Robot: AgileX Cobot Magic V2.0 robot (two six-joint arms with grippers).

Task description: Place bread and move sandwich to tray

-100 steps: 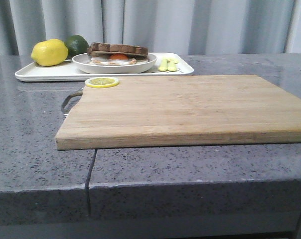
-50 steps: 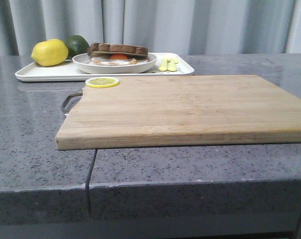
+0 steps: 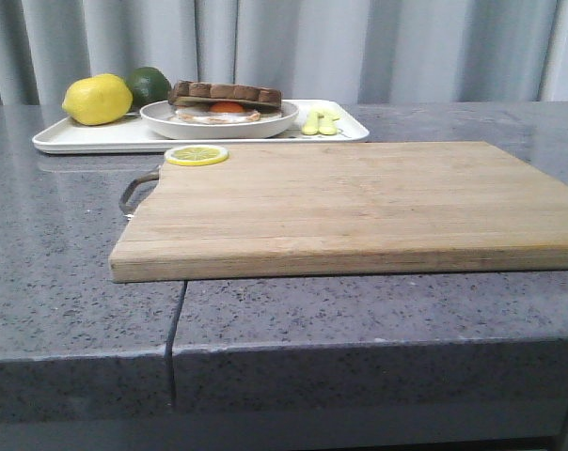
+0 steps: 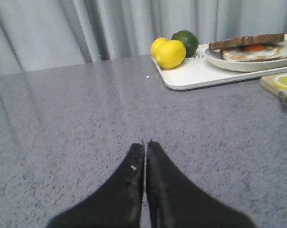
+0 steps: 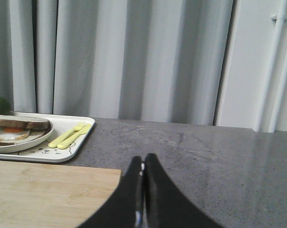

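The sandwich (image 3: 225,101), a fried egg between bread slices with the brown-crusted bread (image 3: 226,92) on top, sits in a round white dish (image 3: 218,124) on the white tray (image 3: 86,137) at the back left. It also shows in the left wrist view (image 4: 250,46) and the right wrist view (image 5: 15,130). No gripper shows in the front view. My left gripper (image 4: 145,143) is shut and empty over bare counter, well short of the tray (image 4: 196,76). My right gripper (image 5: 144,157) is shut and empty over the counter, beside the board's corner.
A wooden cutting board (image 3: 359,202) with a metal handle fills the middle, a lemon slice (image 3: 197,155) on its far left corner. A lemon (image 3: 98,100) and a lime (image 3: 149,85) sit on the tray's left end, yellow cutlery (image 3: 319,122) on its right end. Curtains hang behind.
The whole front view has shifted slightly to the right; the things on the table keep their places relative to each other.
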